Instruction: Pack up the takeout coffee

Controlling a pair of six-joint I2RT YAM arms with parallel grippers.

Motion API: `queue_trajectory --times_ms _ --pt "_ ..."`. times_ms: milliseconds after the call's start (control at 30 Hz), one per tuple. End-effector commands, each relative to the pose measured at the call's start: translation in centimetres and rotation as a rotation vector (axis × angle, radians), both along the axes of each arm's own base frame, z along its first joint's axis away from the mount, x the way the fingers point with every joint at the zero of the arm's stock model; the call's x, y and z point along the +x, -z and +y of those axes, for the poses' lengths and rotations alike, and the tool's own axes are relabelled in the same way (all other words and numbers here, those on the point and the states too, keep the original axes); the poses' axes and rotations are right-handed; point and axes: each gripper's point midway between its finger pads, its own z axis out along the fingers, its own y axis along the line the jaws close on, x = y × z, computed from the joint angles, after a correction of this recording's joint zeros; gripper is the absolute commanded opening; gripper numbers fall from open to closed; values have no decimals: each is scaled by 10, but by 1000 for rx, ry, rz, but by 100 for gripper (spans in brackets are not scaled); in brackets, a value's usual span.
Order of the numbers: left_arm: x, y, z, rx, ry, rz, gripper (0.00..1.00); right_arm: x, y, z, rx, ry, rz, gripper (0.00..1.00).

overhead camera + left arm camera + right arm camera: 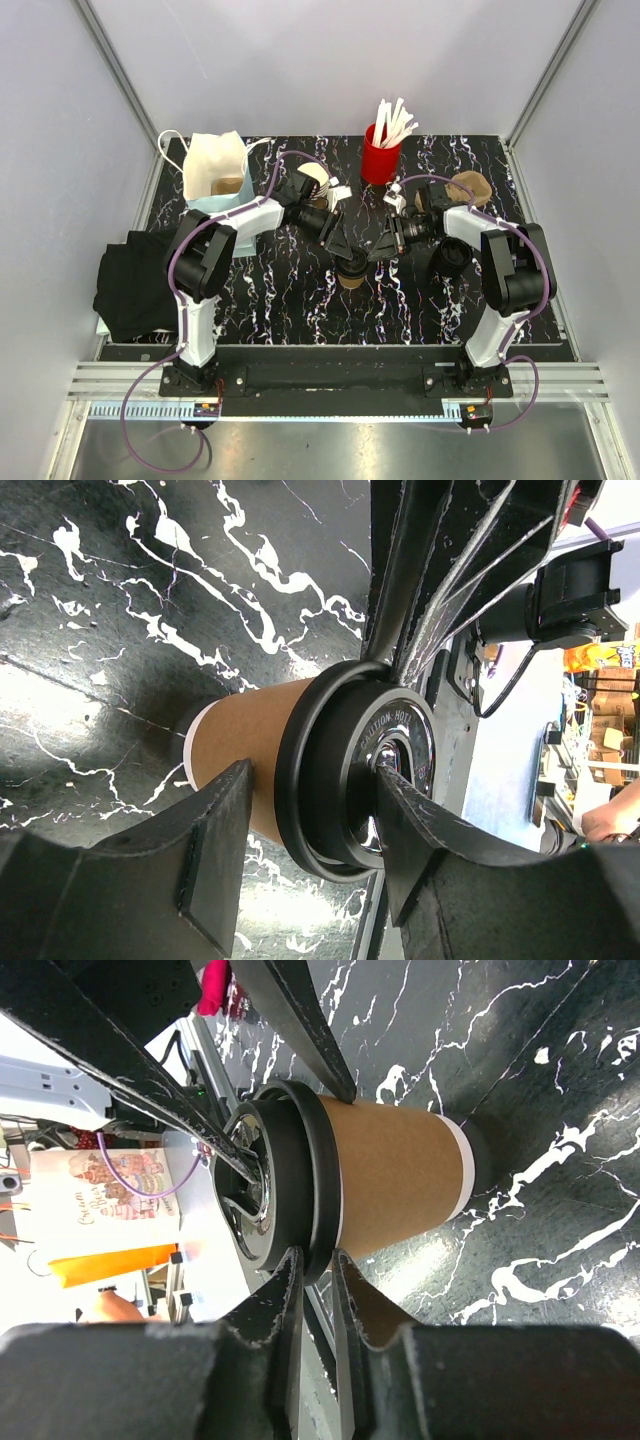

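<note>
The black marble table [300, 300] carried everything, and the 2 arms met over its middle. At the back left stood an open white paper bag [215, 160], probably the place where the drink must go in the end. A red cup of white sticks [381, 158] stood at the back, well apart from the work.

The takeout coffee cup [395, 1175] stood upright in the middle of the table, between both grippers, with its black lid [310, 710] on top. The left gripper [314, 772] was turned so that its fingers were stacked vertically. The upper finger touched the top of the lid, and the lower finger lay at the paper wall just under the rim. Its jaws stood half apart, and I cannot tell if they really clamped. I think it steadied the cup and pressed the lid down.

The right gripper [316, 1257] stood at the opposite side, its jaws almost together and pinching the edge of the lid, probably to seat it fully. The packing into the bag was not yet begun.
</note>
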Motion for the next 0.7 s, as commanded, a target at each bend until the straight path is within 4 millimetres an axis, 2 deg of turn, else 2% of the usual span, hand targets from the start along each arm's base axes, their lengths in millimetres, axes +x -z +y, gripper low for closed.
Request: queue_trajectory --times_ms 0,400,500,533,667 --pt "8 35 12 149 -39 -64 51 0 29 4 -171 -19 -47 14" --pt "9 39 18 192 -40 -105 50 1 48 5 -345 -45 -85 13" --pt "9 41 19 199 -40 -108 50 3 38 7 -342 -50 -129 15" --pt "9 41 20 199 -42 -107 50 4 34 9 -332 -52 -140 19" --pt "10 41 19 197 -48 -104 49 13 -6 16 -261 -54 -229 34"
